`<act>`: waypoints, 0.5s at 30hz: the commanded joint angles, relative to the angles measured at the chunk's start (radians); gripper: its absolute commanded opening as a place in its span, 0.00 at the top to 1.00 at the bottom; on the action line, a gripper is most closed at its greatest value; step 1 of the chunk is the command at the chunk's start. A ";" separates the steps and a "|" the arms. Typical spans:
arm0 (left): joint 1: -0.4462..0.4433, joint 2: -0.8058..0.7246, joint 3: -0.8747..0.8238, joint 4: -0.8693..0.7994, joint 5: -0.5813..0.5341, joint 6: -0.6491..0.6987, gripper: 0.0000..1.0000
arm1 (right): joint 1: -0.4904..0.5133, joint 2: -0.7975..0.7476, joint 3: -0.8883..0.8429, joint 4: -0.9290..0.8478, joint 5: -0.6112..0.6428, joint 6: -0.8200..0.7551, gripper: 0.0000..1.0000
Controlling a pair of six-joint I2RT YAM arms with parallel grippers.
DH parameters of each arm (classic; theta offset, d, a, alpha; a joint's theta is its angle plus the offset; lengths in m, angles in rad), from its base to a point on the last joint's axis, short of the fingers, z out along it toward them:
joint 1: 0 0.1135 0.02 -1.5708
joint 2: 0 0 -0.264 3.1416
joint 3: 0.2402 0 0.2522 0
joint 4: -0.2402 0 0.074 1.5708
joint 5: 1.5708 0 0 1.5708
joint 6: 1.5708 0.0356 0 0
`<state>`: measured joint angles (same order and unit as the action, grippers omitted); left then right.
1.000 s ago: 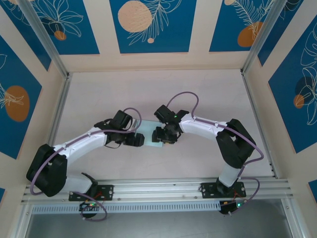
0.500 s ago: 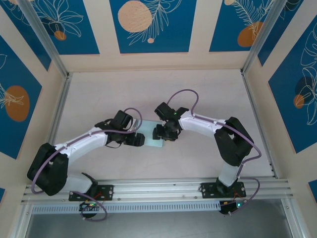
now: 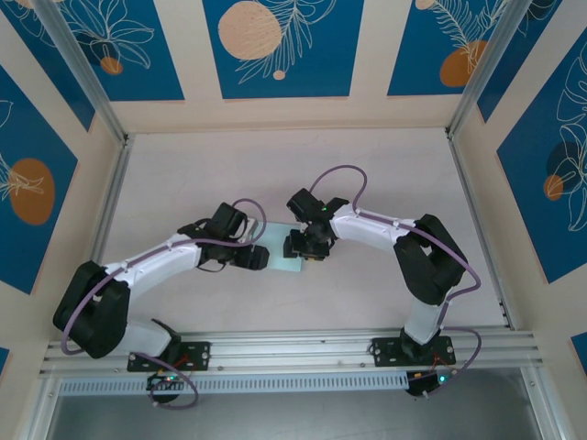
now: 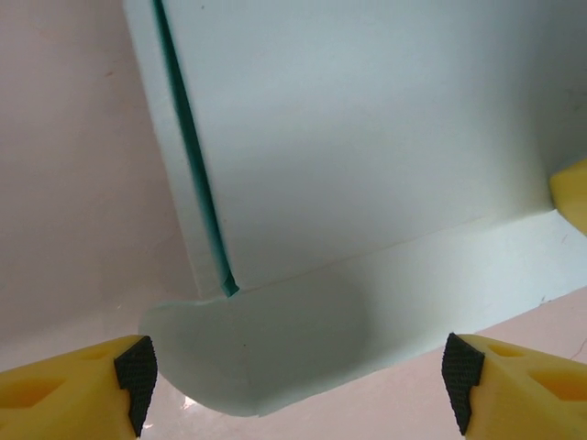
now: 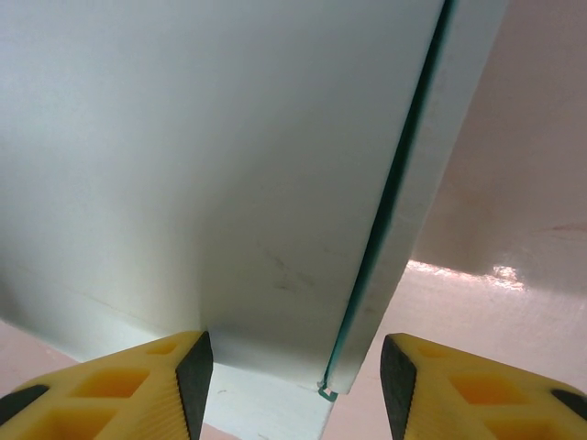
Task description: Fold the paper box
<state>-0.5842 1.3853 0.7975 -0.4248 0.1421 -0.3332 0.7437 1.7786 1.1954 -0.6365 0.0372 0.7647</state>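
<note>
The paper box (image 3: 283, 252) is pale mint card lying mid-table between both grippers. In the left wrist view its broad panel (image 4: 367, 137) has a dark slit down the left and a rounded flap (image 4: 312, 339) folded toward the camera. My left gripper (image 4: 298, 390) is open, its pads (image 4: 136, 376) wide on either side of that flap and not touching it. My right gripper (image 5: 295, 385) is open around the box's near corner (image 5: 367, 367). Its left pad (image 5: 194, 385) is close against the panel and the right pad stands clear. From above, the left gripper (image 3: 260, 258) and right gripper (image 3: 301, 246) flank the box.
A yellow fingertip of the right gripper (image 4: 573, 194) shows at the box's right edge. The pale table (image 3: 275, 174) is walled by an aluminium frame (image 3: 108, 211) and patterned panels. The rail with the arm bases (image 3: 293, 353) runs along the near edge.
The right gripper has shifted slightly toward the back of the table along the box. The left arm has barely moved and its jaws have narrowed a touch.
</note>
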 commanded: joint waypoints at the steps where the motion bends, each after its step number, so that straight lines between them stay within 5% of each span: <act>1: 0.007 0.019 0.028 0.023 0.019 0.026 0.15 | -0.003 0.018 0.006 0.003 -0.018 -0.004 0.46; 15: 0.007 0.094 0.046 -0.008 0.082 -0.014 0.19 | -0.006 0.025 -0.010 0.021 -0.033 0.009 0.48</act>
<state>-0.5842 1.4750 0.8173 -0.4065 0.1844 -0.3344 0.7437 1.7851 1.1950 -0.6159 0.0261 0.7654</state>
